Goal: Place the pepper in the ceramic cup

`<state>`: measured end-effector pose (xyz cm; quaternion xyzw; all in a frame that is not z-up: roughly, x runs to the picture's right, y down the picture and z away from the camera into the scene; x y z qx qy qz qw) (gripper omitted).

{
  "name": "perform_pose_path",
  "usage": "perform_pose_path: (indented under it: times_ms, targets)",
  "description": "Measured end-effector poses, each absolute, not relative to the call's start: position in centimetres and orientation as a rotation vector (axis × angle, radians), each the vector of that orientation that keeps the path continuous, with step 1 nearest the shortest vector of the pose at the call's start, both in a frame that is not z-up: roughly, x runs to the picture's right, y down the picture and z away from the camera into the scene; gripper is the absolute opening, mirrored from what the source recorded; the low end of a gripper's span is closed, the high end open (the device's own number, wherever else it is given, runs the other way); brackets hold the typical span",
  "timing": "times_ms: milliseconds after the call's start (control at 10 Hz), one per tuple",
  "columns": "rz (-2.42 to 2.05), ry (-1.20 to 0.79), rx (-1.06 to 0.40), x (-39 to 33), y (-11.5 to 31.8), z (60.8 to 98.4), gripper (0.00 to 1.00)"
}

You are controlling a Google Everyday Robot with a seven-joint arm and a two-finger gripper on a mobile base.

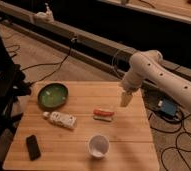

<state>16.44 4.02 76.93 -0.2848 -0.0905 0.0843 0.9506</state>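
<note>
Above the counter's [79,131] right edge, the white arm is bending downward, its end effector [126,98] hanging clear of everything; how far open it is cannot be told. The pepper [103,113] is lying just to its lower left, with the ceramic cup [98,145] standing beyond that.

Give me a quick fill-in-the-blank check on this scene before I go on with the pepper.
1. The pepper lies on the ____, not in the ceramic cup.
2. The gripper hangs toward the picture's ____ edge from the pepper.
3. The ceramic cup stands upright and ____.
4. The wide bowl at the far left corner is ____ in colour.

Missing words: table; right; empty; green.
</note>
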Motion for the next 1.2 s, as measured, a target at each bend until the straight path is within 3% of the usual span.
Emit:
perform_pose_path:
  times_ms: [400,700,1200]
  targets:
    - [0.204,-0.134,-0.552,15.9,4.5,80.5,0.76]
    - [0.241,-0.108,-0.589,14.1,7.3,82.6,0.76]
    - [0.218,-0.13,-0.671,10.8,10.6,83.4,0.76]
